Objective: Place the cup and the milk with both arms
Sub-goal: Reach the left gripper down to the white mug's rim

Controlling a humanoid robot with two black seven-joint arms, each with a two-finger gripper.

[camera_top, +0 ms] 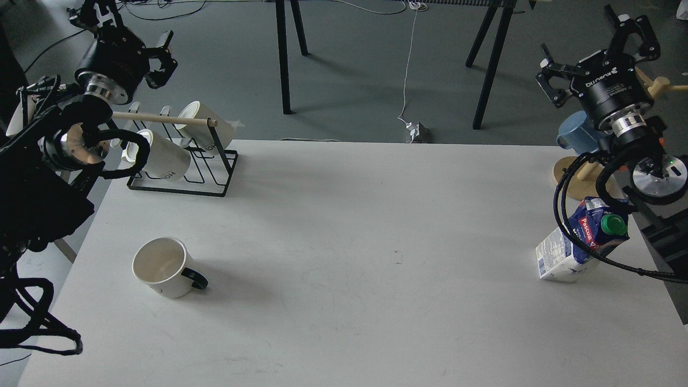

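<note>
1. While both arms hang raised at the frame's top corners, neither task item is held; by the look of it the job is at its start, with both pickups and both placements left to do.
2. Upper left: the left gripper is poised above the wire mug rack, well clear of the table. Its dark fingers appear spread with nothing between them.
3. Just below it, two all-white mugs with dark lettering hang on the rack's wooden bar. They are not the cup the task names.
4. Lower left: the cup, white with a black loop handle, stands upright on the table, mouth open to the camera, handle pointing toward the frame's right. It sits well apart from the left gripper and untouched.
5. Centre: a bare stretch of white tabletop lies between the two items, a likely set-down area, though nothing marks a target.
6. Right edge, below centre: the milk, a blue and white carton with a green cap, stands on the table partly behind the right arm's black cable loop. It looks tilted; whether it leans on anything cannot be told.
7. Upper right: the right gripper is held high above a wooden cup stand bearing a blue cup. Its fingers are splayed wide and empty, well apart from the carton.
</note>
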